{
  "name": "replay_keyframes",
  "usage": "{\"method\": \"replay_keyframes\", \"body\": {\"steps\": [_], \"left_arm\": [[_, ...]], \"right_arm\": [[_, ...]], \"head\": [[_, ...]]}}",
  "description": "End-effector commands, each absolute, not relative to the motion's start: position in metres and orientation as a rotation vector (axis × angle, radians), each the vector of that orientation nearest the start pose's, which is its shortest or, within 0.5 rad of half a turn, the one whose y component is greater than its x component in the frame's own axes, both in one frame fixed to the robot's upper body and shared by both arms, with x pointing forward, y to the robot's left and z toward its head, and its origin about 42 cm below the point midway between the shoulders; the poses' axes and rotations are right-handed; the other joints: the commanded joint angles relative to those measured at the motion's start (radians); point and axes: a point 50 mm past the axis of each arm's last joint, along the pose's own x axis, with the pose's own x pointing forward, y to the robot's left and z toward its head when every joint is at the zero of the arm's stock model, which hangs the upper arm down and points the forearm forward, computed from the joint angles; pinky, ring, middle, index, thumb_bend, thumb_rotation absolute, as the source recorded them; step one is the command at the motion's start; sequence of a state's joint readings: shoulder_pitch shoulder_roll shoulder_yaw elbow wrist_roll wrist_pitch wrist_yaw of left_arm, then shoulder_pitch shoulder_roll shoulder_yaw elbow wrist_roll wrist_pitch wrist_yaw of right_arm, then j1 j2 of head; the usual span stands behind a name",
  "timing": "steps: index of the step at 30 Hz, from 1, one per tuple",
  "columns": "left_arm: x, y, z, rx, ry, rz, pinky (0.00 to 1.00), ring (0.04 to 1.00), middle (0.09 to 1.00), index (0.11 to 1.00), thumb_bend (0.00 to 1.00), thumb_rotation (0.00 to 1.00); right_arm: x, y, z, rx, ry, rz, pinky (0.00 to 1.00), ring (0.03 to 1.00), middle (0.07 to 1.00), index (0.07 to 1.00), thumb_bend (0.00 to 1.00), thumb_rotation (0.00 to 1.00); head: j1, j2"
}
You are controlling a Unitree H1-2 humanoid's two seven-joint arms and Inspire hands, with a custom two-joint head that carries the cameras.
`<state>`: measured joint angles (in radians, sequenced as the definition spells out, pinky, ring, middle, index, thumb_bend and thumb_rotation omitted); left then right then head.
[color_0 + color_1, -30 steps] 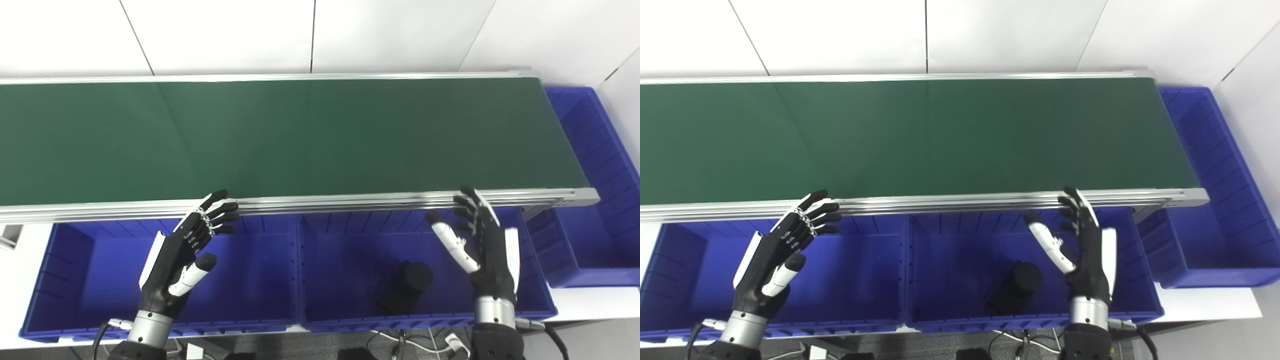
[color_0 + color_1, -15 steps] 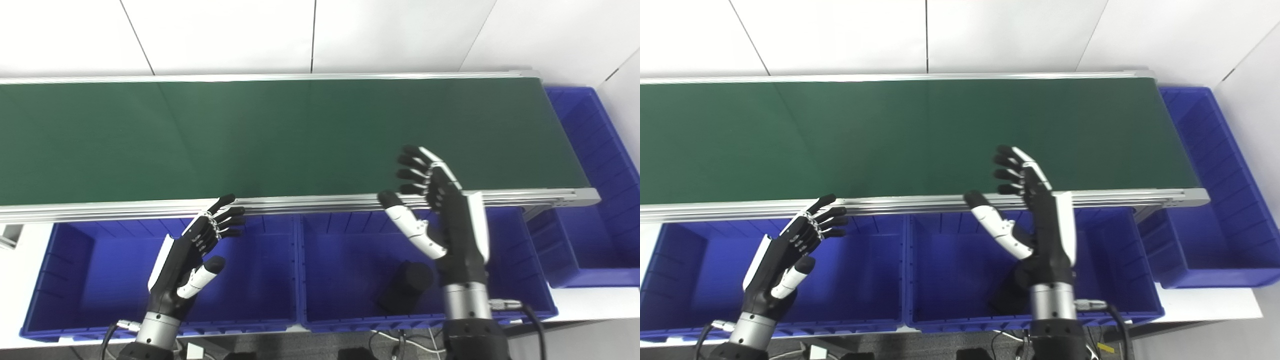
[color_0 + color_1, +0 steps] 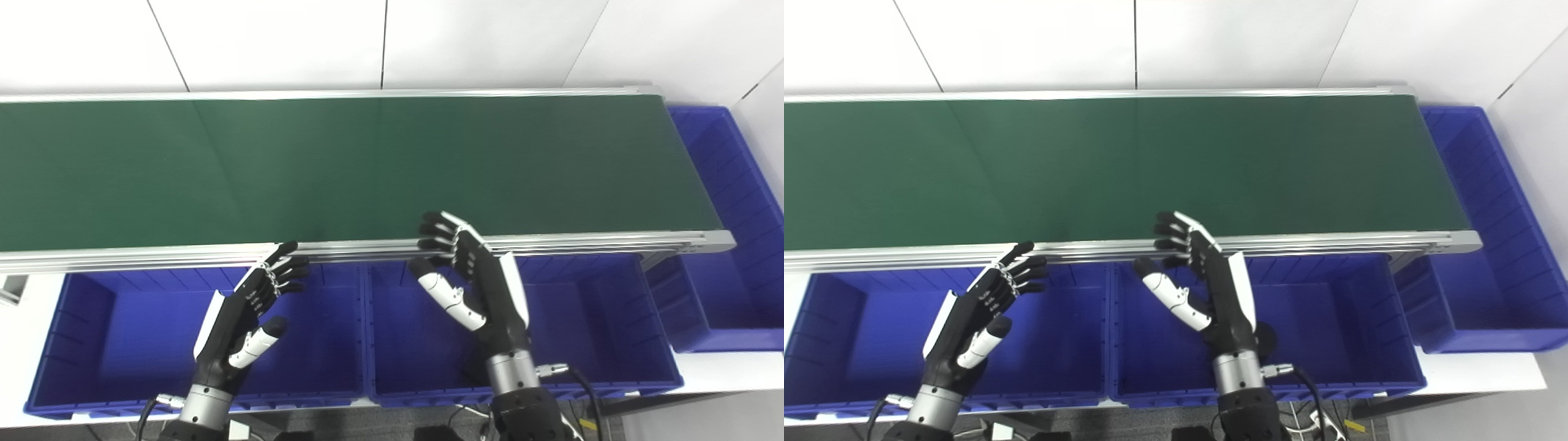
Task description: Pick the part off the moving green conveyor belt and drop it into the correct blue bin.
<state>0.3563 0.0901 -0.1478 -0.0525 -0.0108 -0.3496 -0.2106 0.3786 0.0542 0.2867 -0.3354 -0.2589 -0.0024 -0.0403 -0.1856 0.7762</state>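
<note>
The green conveyor belt (image 3: 367,165) runs across the view and carries no part. My left hand (image 3: 248,312) is open and empty above the near left blue bin (image 3: 92,343), just below the belt's near rail. My right hand (image 3: 471,275) is open and empty above the near middle blue bin (image 3: 606,331), its fingers (image 3: 438,229) over the belt's near rail. A black cylindrical part lies in the middle bin; only its edge (image 3: 1266,339) shows in the right eye view behind my right wrist.
A third blue bin (image 3: 729,245) stands at the belt's right end. The belt's aluminium near rail (image 3: 612,240) runs between the belt and the near bins. Cables hang below the bins at the bottom edge.
My right hand rose from the right side of the middle bin up over the belt edge, then moved left and down a little. My left hand shifted slightly right. Both stayed open.
</note>
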Motion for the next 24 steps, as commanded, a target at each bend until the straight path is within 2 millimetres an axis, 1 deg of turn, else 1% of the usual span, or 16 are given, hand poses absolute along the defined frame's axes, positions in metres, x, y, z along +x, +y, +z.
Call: {"method": "replay_keyframes", "body": {"steps": [1, 6, 9, 15, 19, 24], "left_arm": [[0.154, 0.202, 0.060, 0.042, -0.099, -0.283, 0.72, 0.769, 0.804, 0.869, 0.83, 0.75], [0.152, 0.199, 0.057, 0.044, -0.089, -0.288, 0.72, 0.774, 0.808, 0.869, 0.83, 0.74], [0.150, 0.198, 0.055, 0.046, -0.081, -0.289, 0.73, 0.778, 0.809, 0.871, 0.84, 0.74], [0.149, 0.197, 0.052, 0.057, -0.072, -0.297, 0.73, 0.775, 0.806, 0.871, 0.84, 0.75], [0.149, 0.197, 0.050, 0.062, -0.066, -0.300, 0.73, 0.777, 0.808, 0.870, 0.84, 0.75], [0.149, 0.195, 0.049, 0.072, -0.065, -0.303, 0.72, 0.774, 0.809, 0.871, 0.83, 0.76]], "right_arm": [[0.164, -0.144, 0.114, -0.094, -0.088, 0.125, 0.61, 0.711, 0.751, 0.785, 0.56, 0.62], [0.158, -0.156, 0.093, -0.129, -0.080, 0.168, 0.63, 0.725, 0.757, 0.794, 0.57, 0.67], [0.154, -0.161, 0.085, -0.129, -0.071, 0.187, 0.65, 0.740, 0.763, 0.795, 0.58, 0.68], [0.152, -0.166, 0.080, -0.133, -0.056, 0.215, 0.68, 0.760, 0.774, 0.805, 0.59, 0.68], [0.151, -0.169, 0.079, -0.140, -0.052, 0.225, 0.68, 0.772, 0.788, 0.819, 0.56, 0.65], [0.150, -0.173, 0.078, -0.145, -0.051, 0.226, 0.67, 0.770, 0.791, 0.825, 0.54, 0.62]], "head": [[0.007, -0.005], [0.031, -0.027], [0.046, -0.034], [0.063, -0.047], [0.070, -0.050], [0.096, -0.054]]}}
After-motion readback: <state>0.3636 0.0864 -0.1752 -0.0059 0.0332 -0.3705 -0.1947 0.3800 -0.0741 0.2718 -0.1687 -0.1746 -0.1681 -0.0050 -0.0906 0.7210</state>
